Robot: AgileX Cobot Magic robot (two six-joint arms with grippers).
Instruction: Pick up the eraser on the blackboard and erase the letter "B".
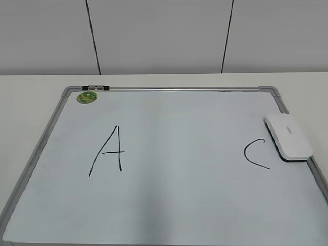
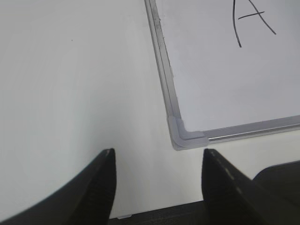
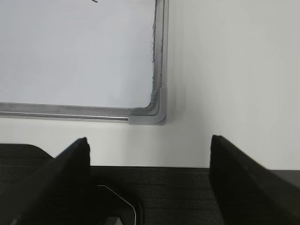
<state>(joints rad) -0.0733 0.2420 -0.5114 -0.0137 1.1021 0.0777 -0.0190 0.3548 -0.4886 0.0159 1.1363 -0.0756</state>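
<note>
We find the eraser [image 1: 288,137] lying on the blackboard [image 1: 169,205] toward the bench's right edge, just beside the "C" [image 1: 255,154], its long axis running from the far edge toward the near-right corner. The right gripper [image 3: 150,154], jaws spread and empty at the near edge, is nearer than the left gripper [image 2: 158,164], also spread and empty. We see no letter "B" between "A" [image 1: 109,151] and "C".

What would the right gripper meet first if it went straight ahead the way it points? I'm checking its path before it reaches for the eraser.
Probably bare table just right of the blackboard, near its grey corner cap. The right gripper is open and holds nothing; its height above the table is unclear.
</note>
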